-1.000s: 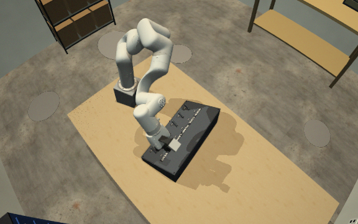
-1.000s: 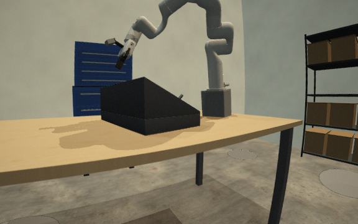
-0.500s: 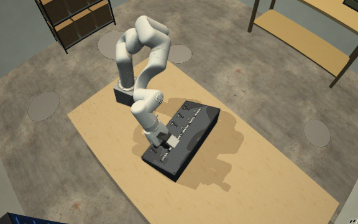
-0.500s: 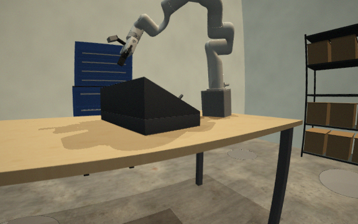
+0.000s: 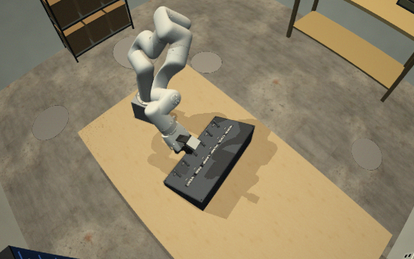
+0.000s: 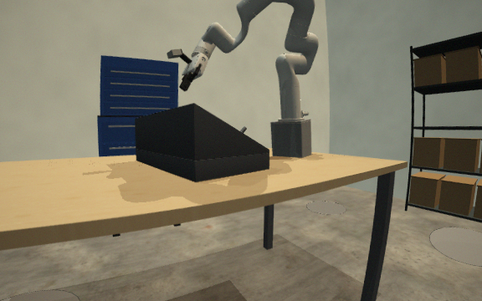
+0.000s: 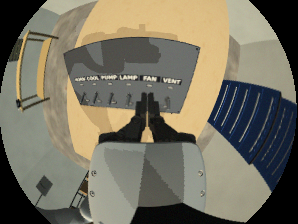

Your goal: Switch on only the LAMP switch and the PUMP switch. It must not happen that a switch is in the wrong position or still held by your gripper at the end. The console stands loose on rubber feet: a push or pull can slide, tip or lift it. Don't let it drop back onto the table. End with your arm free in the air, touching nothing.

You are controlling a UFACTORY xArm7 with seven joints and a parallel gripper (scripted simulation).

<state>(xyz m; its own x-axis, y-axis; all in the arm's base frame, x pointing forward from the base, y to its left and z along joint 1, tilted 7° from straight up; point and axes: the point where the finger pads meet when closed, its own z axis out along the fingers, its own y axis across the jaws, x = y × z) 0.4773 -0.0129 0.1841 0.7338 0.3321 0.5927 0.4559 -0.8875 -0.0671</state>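
Black console (image 5: 225, 155) sits loose — with your gripper (image 7: 145, 106) pinched shut on nothing, nudge the LAMP toggle (image 7: 128, 99) gently. Press down, not sideways.

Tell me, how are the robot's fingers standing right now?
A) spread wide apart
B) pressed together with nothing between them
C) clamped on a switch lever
B: in the wrist view the two fingers meet above the black console, holding nothing.
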